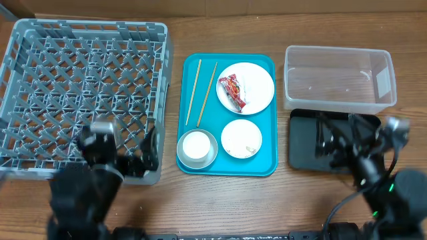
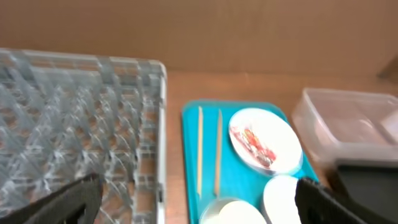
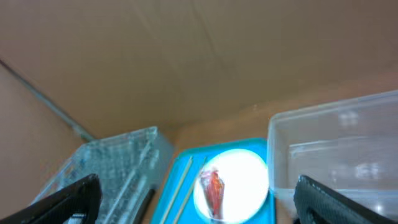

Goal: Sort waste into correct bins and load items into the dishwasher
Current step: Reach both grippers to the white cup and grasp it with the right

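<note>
Dish rack (image 1: 93, 27) edge near teal tray (image 1: 233, 167), narrow gap.

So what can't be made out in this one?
Overhead: the right arm covers much of the black tray, and the left arm hides the near right corner of the rack.
Overhead: whatever is in the bowl or on the saucer is too small to tell.
Left wrist: bowl and saucer are blurred and cut off by the bottom edge.
Right wrist: the wrapper is only a red blur.
</note>
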